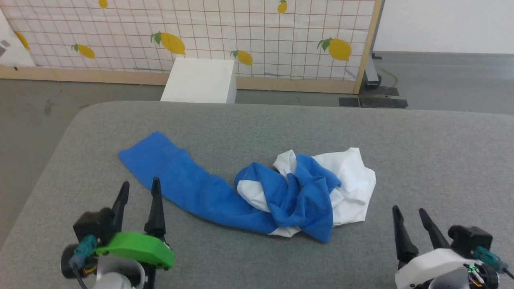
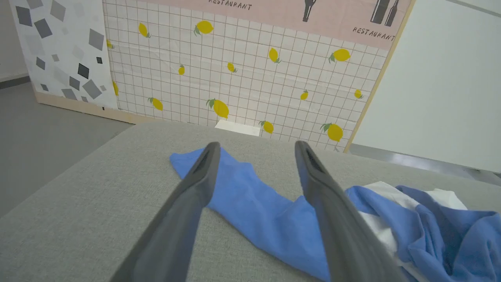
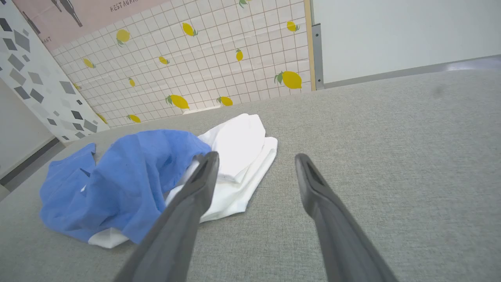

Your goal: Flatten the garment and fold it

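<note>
The garment [image 1: 297, 192] lies crumpled on the grey table [image 1: 257, 120], a heap of white body and blue cloth. One blue sleeve [image 1: 172, 176] stretches out flat to the far left. My left gripper [image 1: 138, 184] stands open at the lower left, just short of that sleeve [image 2: 250, 199], nothing between its fingers. My right gripper [image 1: 409, 210] is open at the lower right, a little right of the white body [image 3: 238, 152], apart from it. The second sleeve and the collar are hidden in the heap [image 3: 125, 184].
A white box [image 1: 200, 80] stands on the floor beyond the table's far edge. Behind it runs a tiled lemon-print panel [image 1: 200, 32] with a wooden frame. The table's rounded left edge [image 1: 52, 160] is close to my left gripper.
</note>
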Robot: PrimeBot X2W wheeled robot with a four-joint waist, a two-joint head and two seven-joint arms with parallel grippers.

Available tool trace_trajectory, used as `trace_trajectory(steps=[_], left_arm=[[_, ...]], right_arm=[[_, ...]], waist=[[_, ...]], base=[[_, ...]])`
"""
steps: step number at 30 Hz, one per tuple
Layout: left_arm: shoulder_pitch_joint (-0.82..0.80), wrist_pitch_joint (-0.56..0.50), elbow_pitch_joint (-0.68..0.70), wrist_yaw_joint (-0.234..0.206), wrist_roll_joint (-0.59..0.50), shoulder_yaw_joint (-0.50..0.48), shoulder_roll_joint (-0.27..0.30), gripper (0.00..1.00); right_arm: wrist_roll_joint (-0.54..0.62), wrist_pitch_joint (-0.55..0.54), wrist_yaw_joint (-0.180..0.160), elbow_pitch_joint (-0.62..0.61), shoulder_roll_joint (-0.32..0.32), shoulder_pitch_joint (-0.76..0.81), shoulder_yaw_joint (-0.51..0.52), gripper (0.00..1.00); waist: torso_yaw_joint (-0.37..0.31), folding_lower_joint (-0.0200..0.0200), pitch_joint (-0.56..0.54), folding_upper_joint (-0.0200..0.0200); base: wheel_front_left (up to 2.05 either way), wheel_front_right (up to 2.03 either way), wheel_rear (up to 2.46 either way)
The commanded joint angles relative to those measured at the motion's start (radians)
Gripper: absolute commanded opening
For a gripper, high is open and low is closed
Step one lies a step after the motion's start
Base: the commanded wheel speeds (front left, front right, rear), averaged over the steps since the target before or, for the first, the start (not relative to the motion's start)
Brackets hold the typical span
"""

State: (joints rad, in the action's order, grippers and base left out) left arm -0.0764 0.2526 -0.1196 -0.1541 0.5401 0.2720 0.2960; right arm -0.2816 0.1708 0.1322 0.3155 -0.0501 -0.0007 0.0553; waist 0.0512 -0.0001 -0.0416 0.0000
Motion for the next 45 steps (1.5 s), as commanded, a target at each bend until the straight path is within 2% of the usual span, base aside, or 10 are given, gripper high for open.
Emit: trace_trajectory(steps=[1, 5, 14, 22, 23, 25, 26, 35, 39, 45], left_arm=[[0.019, 0.008, 0.016, -0.008, -0.014, -0.009, -0.015, 1.0], [0.06, 0.009, 0.063, -0.017, -0.055, -0.047, -0.048, 1.0], [0.081, 0.009, 0.117, 0.003, -0.136, -0.099, -0.106, 1.0], [0.054, 0.009, 0.109, 0.046, -0.17, -0.124, -0.16, 1.0], [0.053, 0.009, 0.107, 0.049, -0.174, -0.129, -0.166, 1.0], [0.051, 0.009, 0.105, 0.055, -0.18, -0.138, -0.175, 1.0], [0.051, 0.009, 0.104, 0.059, -0.183, -0.143, -0.18, 1.0], [0.05, 0.009, 0.098, 0.086, -0.209, -0.176, -0.205, 1.0], [0.04, 0.009, 0.089, 0.101, -0.217, -0.179, -0.213, 1.0], [0.033, 0.009, 0.07, 0.121, -0.221, -0.185, -0.221, 1.0]], right_arm=[[-0.004, -0.022, -0.002, -0.013, 0.0, -0.005, -0.008, 1.0], [-0.014, -0.162, -0.002, -0.04, 0.0, -0.062, -0.062, 1.0], [0.034, -0.614, -0.002, -0.05, 0.0, -0.28, -0.223, 1.0], [0.086, -0.784, -0.002, -0.039, 0.0, -0.354, -0.278, 1.0], [0.083, -0.793, -0.002, -0.037, 0.0, -0.353, -0.278, 0.95], [0.08, -0.791, -0.002, -0.04, 0.0, -0.354, -0.273, 0.25], [0.081, -0.786, -0.002, -0.042, -0.001, -0.355, -0.273, 0.0], [0.039, -0.721, -0.002, -0.118, -0.015, -0.364, -0.188, 0.0], [0.036, -0.716, -0.002, -0.204, -0.06, -0.336, -0.048, 0.0], [0.108, -0.758, -0.002, -0.242, -0.126, -0.284, 0.288, 0.0]], waist=[[0.006, 0.0001, 0.007, 0.0], [0.013, 0.0001, 0.029, 0.0], [0.051, 0.0001, 0.099, 0.0], [0.113, 0.0001, 0.149, 0.0], [0.117, 0.0001, 0.152, 0.0], [0.123, 0.0001, 0.156, 0.0], [0.125, 0.0001, 0.158, 0.0], [0.1, 0.0001, 0.161, 0.0], [0.088, 0.0001, 0.157, 0.0], [0.062, 0.0001, 0.159, 0.0]], base=[[0.0, 0.0, 0.0], [0.0, 0.0, 0.0], [0.0, 0.0, 0.0], [0.0, 0.0, 0.0], [0.0, 0.0, 0.0], [0.0, 0.0, 0.0], [0.0, 0.0, 0.0], [0.0, 0.0, 0.0], [0.0, 0.0, 0.0], [0.0, 0.0, 0.0]])
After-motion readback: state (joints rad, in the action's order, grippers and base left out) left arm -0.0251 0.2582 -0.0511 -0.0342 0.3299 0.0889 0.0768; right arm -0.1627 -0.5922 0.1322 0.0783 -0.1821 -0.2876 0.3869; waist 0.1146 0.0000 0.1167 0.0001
